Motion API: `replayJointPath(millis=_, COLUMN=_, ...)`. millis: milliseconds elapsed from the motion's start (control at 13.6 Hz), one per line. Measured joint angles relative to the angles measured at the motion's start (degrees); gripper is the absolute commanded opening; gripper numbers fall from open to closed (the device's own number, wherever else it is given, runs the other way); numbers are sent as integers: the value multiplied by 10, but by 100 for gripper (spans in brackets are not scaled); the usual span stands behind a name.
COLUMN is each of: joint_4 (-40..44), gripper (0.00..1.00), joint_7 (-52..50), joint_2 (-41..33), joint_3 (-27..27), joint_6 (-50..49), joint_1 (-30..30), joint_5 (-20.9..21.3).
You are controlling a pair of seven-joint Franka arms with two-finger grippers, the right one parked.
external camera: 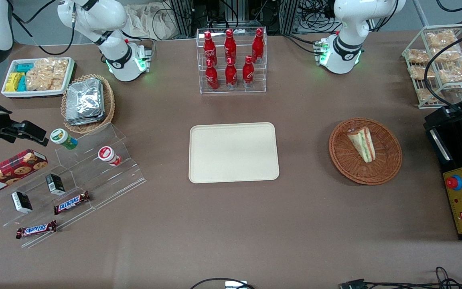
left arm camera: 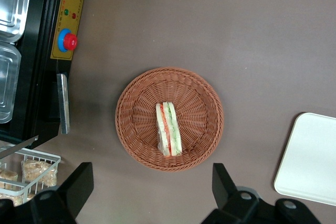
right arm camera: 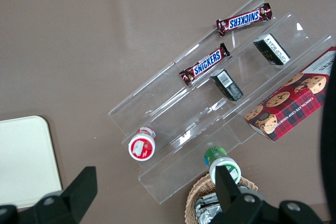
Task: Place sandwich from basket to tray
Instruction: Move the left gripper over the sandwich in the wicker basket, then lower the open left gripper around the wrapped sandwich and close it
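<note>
A: Start close in. What is the tool doing?

B: It hangs above the basket with nothing in it, and its two fingers are spread wide, one off each side of the basket's rim. It is high up, well clear of everything on the bench.

A: And the sandwich?

B: Lying in the basket, a little off centre, resting on the weave. In the front view the basket sits toward the working arm's end of the bench from the tray, with bare bench between them, and the tray has nothing on it.

A: Which way does the sandwich run?

B: It is a wedge, cut face up, so the green and red-orange layers show as stripes along its length. Seen from the front, its long axis runs from the part of the basket farther from the camera down toward the nearer part, slanting slightly. From the wrist, that axis looks roughly crosswise to the line between the two fingers.

A: So what could go wrong?

B: My guess: the clear wrap is slick and the bread soft, so a pinch on the tapered end could slip or crush it. Coming down off centre, a finger could catch the basket's wall and drag the light basket along the bench.
</note>
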Motion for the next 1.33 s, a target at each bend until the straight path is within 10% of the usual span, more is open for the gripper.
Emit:
replayJointPath(millis=664, joint_4=-37, gripper=100, joint_7=0, joint_2=6, joint_3=33, joint_6=-12, joint_1=-29, joint_5=-1)
replayJointPath(millis=1328, joint_4=-367, gripper=100, joint_7=-100, joint_2=-29, joint_3=24, joint_6=297, joint_1=-42, joint_5=-16)
